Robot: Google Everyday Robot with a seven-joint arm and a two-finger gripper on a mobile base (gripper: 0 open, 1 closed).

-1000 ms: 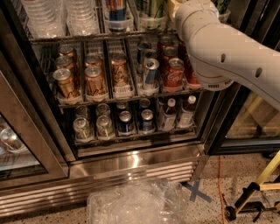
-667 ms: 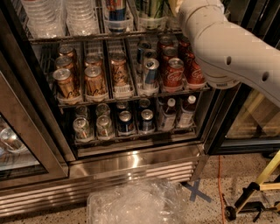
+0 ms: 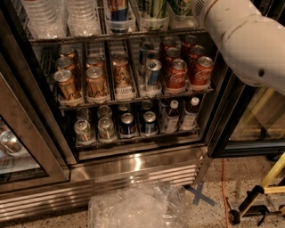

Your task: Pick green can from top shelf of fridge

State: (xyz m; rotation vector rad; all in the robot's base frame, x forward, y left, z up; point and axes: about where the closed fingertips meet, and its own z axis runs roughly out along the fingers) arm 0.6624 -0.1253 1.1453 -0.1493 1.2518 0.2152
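Note:
The green can [image 3: 153, 9] stands in a clear holder on the top shelf [image 3: 89, 38] of the fridge [image 3: 133, 165], right of centre at the top edge; only its lower, pale, green-streaked body shows. A second similar can [image 3: 180, 6] stands just to its right. My white arm [image 3: 249, 40] reaches in from the right towards the shelf's right end. My gripper is out of view, past the top edge at the end of the arm.
Water bottles [image 3: 44, 18] and a blue can [image 3: 118, 11] share the top shelf. Gold-brown cans [image 3: 67, 84] and red cola cans [image 3: 178, 73] fill the rack below. The glass door [image 3: 22, 147] stands open at right. Crumpled plastic [image 3: 138, 207] lies on the floor; a yellow-black stand [image 3: 262, 187] is at right.
My arm has moved up and to the right, uncovering the red cola cans and the right end of the top shelf. The cans have not moved.

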